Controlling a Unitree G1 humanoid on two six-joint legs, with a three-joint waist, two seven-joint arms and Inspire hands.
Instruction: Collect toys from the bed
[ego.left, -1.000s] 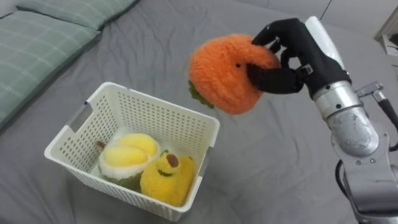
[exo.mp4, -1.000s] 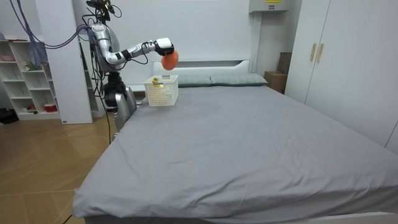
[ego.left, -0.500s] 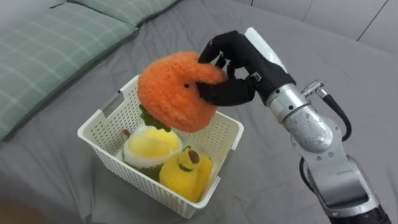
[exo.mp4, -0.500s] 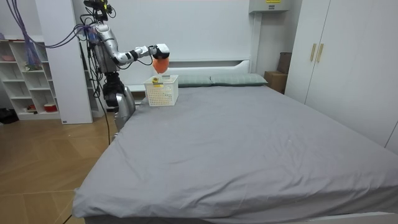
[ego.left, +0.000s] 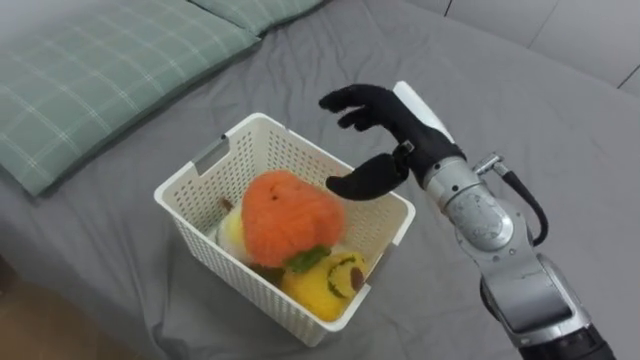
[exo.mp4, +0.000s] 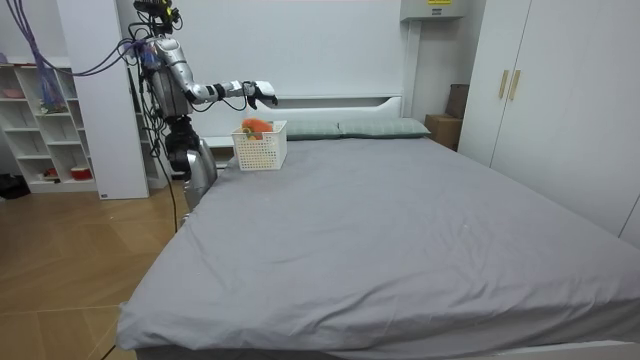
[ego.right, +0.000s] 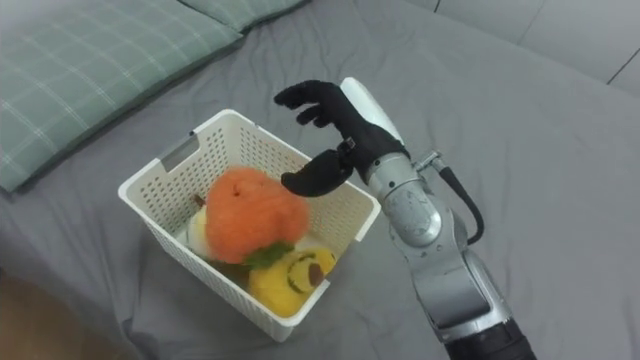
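We judge that the placing step is finished. The orange plush toy (ego.left: 290, 215) lies inside the white basket (ego.left: 225, 268) in the lower middle of the frame, on top of the other toys there. The right hand (ego.left: 405, 140) hovers over the basket's far right rim, a little right of the frame's centre. Its fingers are spread, its thumb is held apart, and it holds nothing.

The next move, as we see it, calls for lifting this hand up and to the right, away from the rim, so that it does not catch the thin plastic wall and tip the basket. After that the robot should look along the grey bed (ego.left: 520, 100) for another toy (whether any remains there we cannot tell from these views).

We count:
- one basket;
- three toys in it: the orange one, a yellow toy with a face (ego.left: 335, 283) at the basket's lower right, and a pale yellow toy (ego.left: 230, 228) mostly hidden under the orange one;
- two green checked pillows (ego.left: 90, 70) in the upper left of the frame.
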